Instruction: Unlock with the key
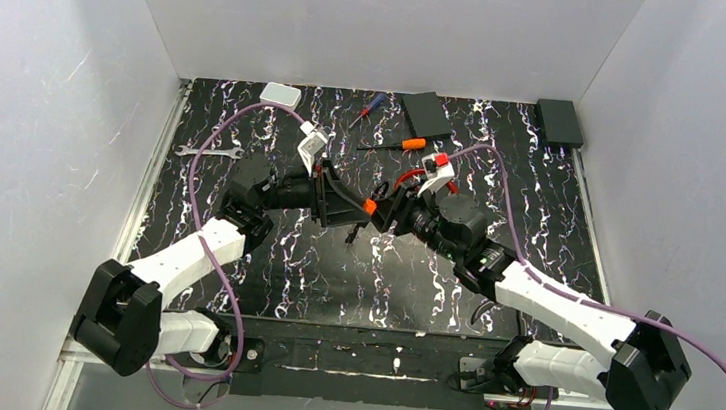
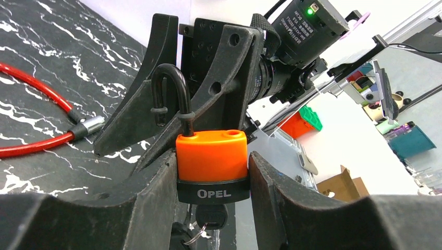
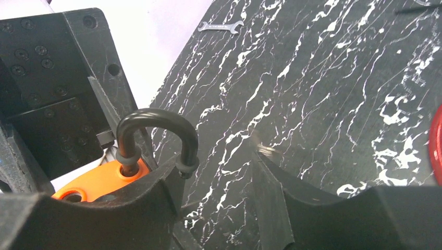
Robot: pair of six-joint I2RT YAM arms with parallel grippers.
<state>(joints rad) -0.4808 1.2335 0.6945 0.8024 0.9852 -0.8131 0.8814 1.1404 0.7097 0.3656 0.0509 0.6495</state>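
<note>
My left gripper [image 2: 211, 159] is shut on an orange padlock [image 2: 211, 153] with a black base marked OPEL, and holds it above the table. The key [image 2: 211, 216] sits in the padlock's underside, its dark head and ring hanging down. The black shackle [image 2: 174, 88] stands open: one leg is in the body and the other hole is empty. In the right wrist view the shackle [image 3: 156, 120] arches just past the left fingertip. My right gripper [image 3: 216, 161] is open with nothing between its fingers. In the top view both grippers meet at the padlock [image 1: 370, 206].
A red cable [image 2: 36, 88] lies on the black marbled mat behind the grippers. A flat wrench [image 1: 208, 151] lies at the far left. An orange-handled screwdriver [image 1: 400, 144], a small screwdriver [image 1: 368, 108], a white box [image 1: 280, 94] and a black pad [image 1: 428, 114] lie at the back.
</note>
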